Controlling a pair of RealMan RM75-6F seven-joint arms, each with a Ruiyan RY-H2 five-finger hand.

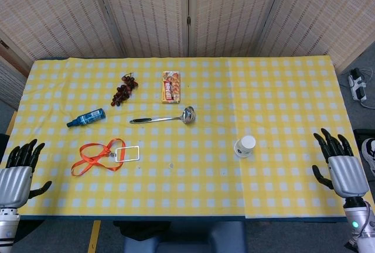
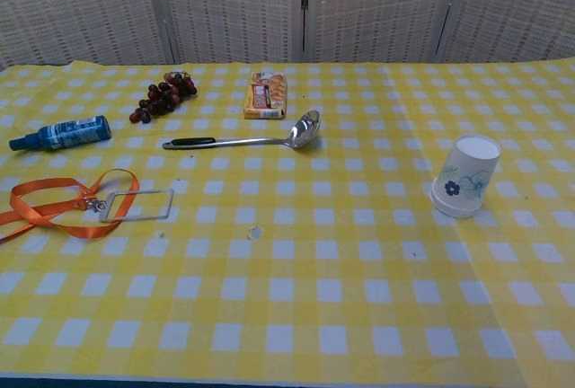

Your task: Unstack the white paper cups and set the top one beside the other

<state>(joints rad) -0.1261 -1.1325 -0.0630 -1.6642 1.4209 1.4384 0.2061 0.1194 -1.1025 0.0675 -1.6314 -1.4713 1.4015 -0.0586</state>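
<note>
The stacked white paper cups stand upside down on the yellow checked cloth, right of the middle; in the chest view the cups show a blue flower print and look like one stack. My right hand lies at the table's right edge, fingers spread, well right of the cups and holding nothing. At the left edge my left hand also has its fingers apart and is empty. Neither hand shows in the chest view.
A metal ladle lies mid-table, with a snack pack and dark grapes behind it. A blue bottle and an orange lanyard with a card holder lie to the left.
</note>
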